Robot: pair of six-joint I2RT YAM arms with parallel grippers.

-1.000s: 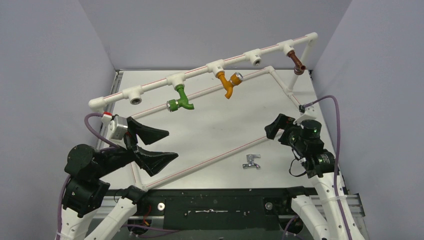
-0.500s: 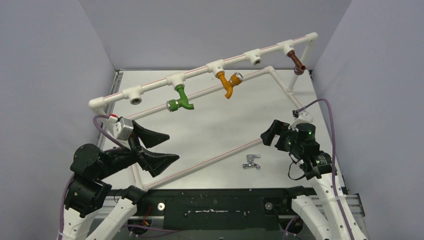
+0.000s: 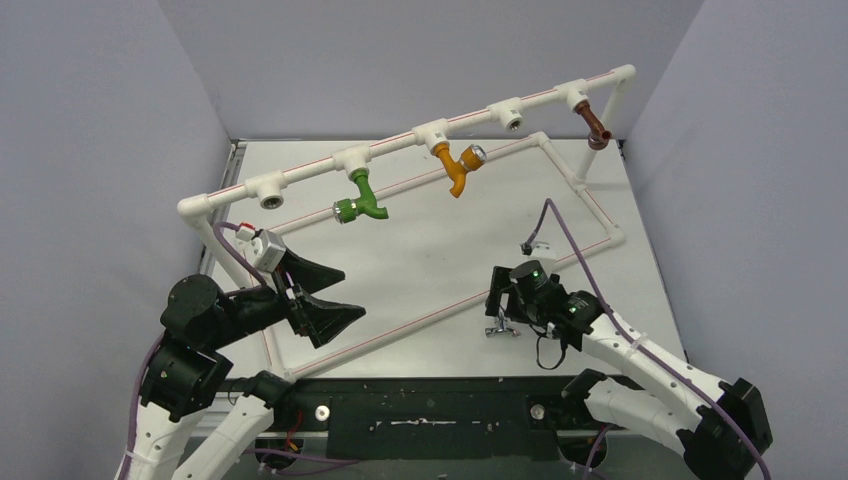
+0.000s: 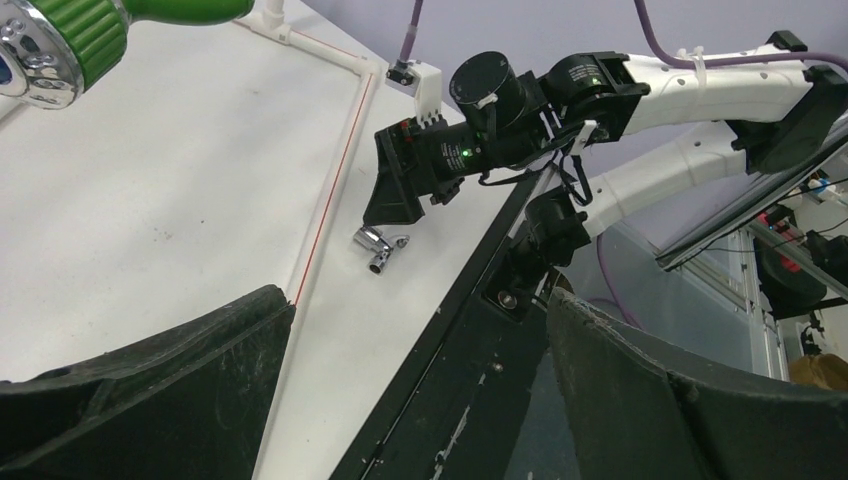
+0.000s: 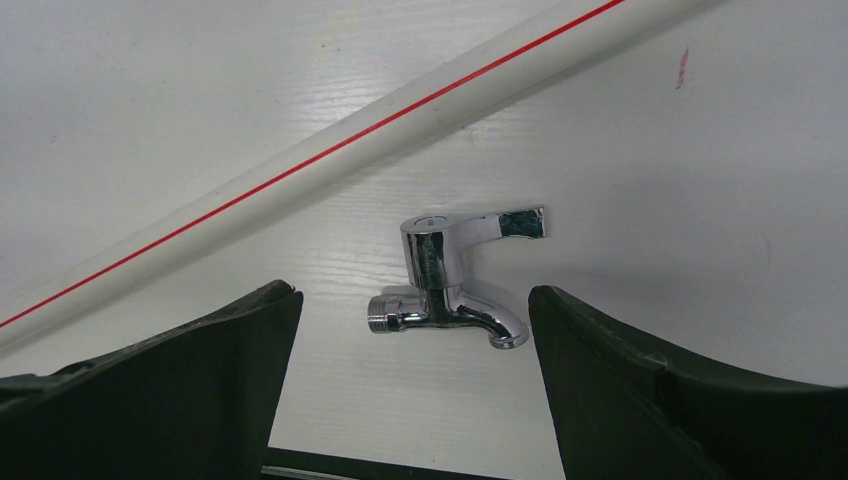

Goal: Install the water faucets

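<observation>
I see the right gripper point(image 5: 412, 296) over the chrome faucet point(image 5: 455, 275), jaws wide either side and gripping nothing, faucet flat by the worktop's point(image 3: 430, 240) near edge beside the white pipe point(image 5: 400, 110); left gripper point(image 3: 350, 291) wide open, empty.

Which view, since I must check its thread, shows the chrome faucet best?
The right wrist view: the chrome faucet lies centred between the open jaws, with lever, spout and threaded end sharp. The top external view shows it small beside the right gripper. The left wrist view shows it small but recognisable under the right gripper.
</observation>
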